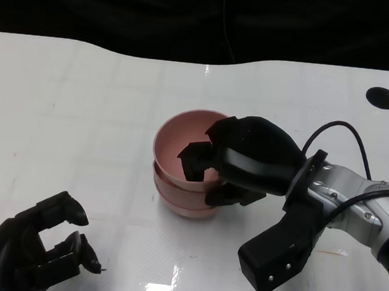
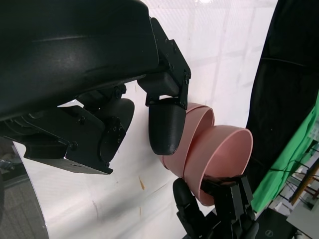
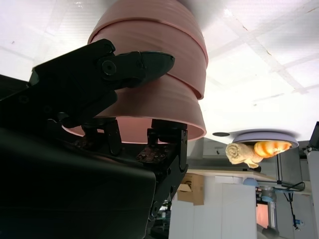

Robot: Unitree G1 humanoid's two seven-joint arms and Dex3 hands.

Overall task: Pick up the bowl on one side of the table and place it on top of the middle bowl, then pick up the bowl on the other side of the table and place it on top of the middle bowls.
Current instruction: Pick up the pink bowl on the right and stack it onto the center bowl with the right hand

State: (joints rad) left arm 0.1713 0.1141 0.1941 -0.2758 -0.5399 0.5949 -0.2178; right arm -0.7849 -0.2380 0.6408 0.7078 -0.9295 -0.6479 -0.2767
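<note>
Nearest in the head view, at the lower left, the left robot hand rests low over the white desk, its black fingers loosely spread with nothing between them. Its own wrist view shows the same hand from behind, empty, with the desk beyond it.

Further in, at the middle of the desk, stands a stack of pink bowls. The top bowl sits tilted in the ones beneath, not yet level. The right robot hand comes in from the right on its silver forearm and clamps the top bowl's near rim, with fingers reaching inside the bowl and the rest of the hand outside the wall.

The right wrist view, turned upside down, shows what the head view cannot: three banded pink walls nested one in another, and the fingers pressed flat against the outer side while others hook over the rim.

The left wrist view shows the stack side-on, the top bowl clearly canted, with the right robot hand's fingers gripping its edge.

Farthest, a round black hole lies in the desk's right corner.
</note>
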